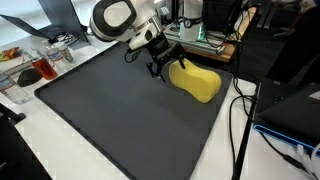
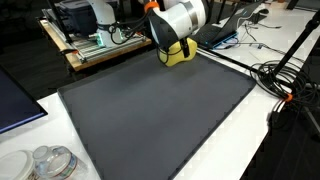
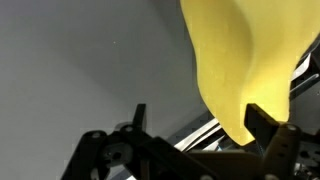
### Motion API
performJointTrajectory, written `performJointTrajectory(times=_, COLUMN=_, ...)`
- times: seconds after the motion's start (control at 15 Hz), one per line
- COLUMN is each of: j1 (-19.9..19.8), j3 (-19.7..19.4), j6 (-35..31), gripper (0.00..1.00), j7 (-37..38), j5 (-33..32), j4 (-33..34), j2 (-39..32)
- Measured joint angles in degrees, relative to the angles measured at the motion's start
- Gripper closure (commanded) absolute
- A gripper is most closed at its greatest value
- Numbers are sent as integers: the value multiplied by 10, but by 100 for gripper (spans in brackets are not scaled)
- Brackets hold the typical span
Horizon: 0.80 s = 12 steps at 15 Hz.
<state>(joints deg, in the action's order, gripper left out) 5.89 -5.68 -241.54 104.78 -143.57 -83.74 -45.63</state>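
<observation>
Pincer (image 1: 160,66): open, jaws spread wide, low over the mat's far edge; the yellow item's narrow end lies between the jaws, and whether they touch it cannot be told
Yellow item (image 1: 197,82): soft-looking, curved, lying flat on the mat near its far corner, not gripped
Mat (image 1: 120,110): dark grey, flat, covering most of the table
Table (image 1: 50,150): white, showing around the mat
Clear containers (image 2: 50,162): on the table, off the mat's near corner, well apart from the pincer
Cables (image 2: 285,85): black, beside the mat's side edge
</observation>
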Motion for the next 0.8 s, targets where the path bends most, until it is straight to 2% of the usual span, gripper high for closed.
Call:
performJointTrajectory(times=0.2, j1=-58, j3=39, j6=0, gripper=0, j7=0, j5=0, j4=-11, j2=17)
performJointTrajectory(times=0.4, j1=-97, j3=49, j6=0, gripper=0, j7=-1, j5=0, j4=-37, j2=41)
performJointTrajectory(times=0.6, j1=-113, j3=47, j6=0, gripper=0, j7=-1, j5=0, j4=-77, j2=68)
performJointTrajectory(times=0.8, j1=-104, j3=22, j6=0, gripper=0, j7=-1, j5=0, j4=-125, j2=107)
